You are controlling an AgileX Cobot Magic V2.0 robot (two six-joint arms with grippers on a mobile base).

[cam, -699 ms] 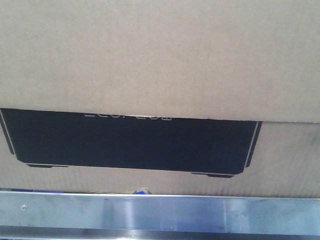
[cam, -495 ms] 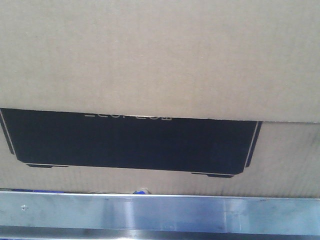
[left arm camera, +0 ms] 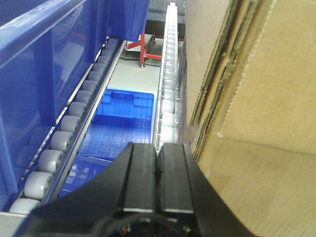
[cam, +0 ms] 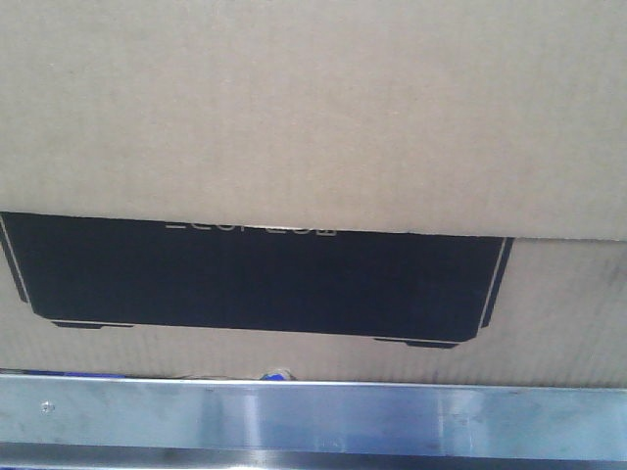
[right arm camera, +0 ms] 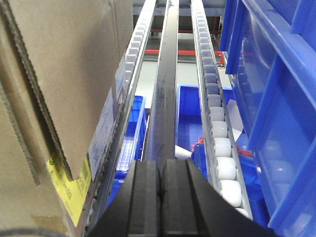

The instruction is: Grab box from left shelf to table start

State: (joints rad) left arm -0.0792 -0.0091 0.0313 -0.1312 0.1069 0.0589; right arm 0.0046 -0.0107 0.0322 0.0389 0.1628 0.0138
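The left end effector [left arm camera: 157,148] and right end effector [right arm camera: 161,165] are pressing their jaws together, gripping nothing, flanking the box [cam: 313,108] beside the rollers [left arm camera: 51,149] of the left shelf [cam: 313,416]

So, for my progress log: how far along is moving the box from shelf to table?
Done: the shut left gripper and shut right gripper flank the cardboard box. In hand: flanking it from both sides, contact unclear. Left: it sits behind the shelf's steel rail; lifting out and placing remain.

Far back, a red metal frame [left arm camera: 143,52] standing on grey floor [left arm camera: 131,74]. Nearer, low down, a white scrap [right arm camera: 236,123], perhaps paper, beside something small and red [right arm camera: 201,142].
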